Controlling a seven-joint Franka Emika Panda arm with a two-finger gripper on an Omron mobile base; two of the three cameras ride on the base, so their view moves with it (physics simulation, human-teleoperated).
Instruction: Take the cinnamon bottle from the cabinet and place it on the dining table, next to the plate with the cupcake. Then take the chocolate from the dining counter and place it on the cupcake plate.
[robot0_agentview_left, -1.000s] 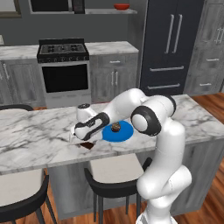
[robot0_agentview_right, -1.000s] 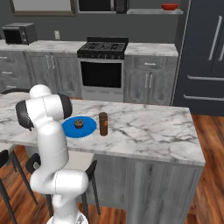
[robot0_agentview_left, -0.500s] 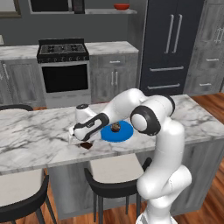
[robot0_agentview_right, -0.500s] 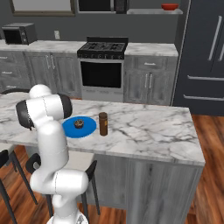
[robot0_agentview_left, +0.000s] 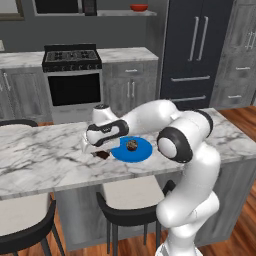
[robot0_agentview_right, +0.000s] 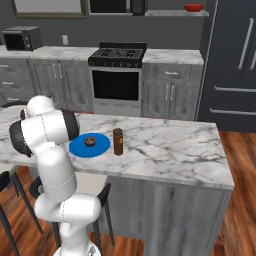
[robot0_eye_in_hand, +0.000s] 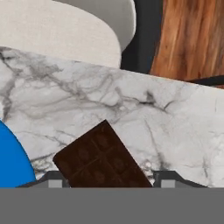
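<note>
The dark chocolate (robot0_eye_in_hand: 98, 159) bar is held in my gripper above the marble dining counter (robot0_agentview_left: 45, 160), just left of the blue plate (robot0_agentview_left: 142, 151) that carries the cupcake (robot0_agentview_left: 132, 145). My gripper (robot0_agentview_left: 93, 148) reaches down over the chocolate (robot0_agentview_left: 102, 155). In the hand view the gripper (robot0_eye_in_hand: 111, 183) has a fingertip against each long side of the bar, which is lifted off the marble. The plate's blue rim (robot0_eye_in_hand: 11, 162) shows at the left of that view. The brown cinnamon bottle (robot0_agentview_right: 118, 141) stands upright on the counter, just right of the plate (robot0_agentview_right: 80, 148) and the cupcake (robot0_agentview_right: 90, 141).
Padded stools (robot0_agentview_left: 127, 192) stand under the counter's near edge, and one seat (robot0_eye_in_hand: 65, 26) shows beyond the edge in the hand view. My own arm arches over the plate. Bare marble (robot0_agentview_right: 170, 150) stretches right of the bottle. A stove (robot0_agentview_left: 72, 80) and cabinets line the back wall.
The fingers have closed in from wide open onto the sides of the chocolate. The arm has risen; the plate and bottle have stayed where they were.
</note>
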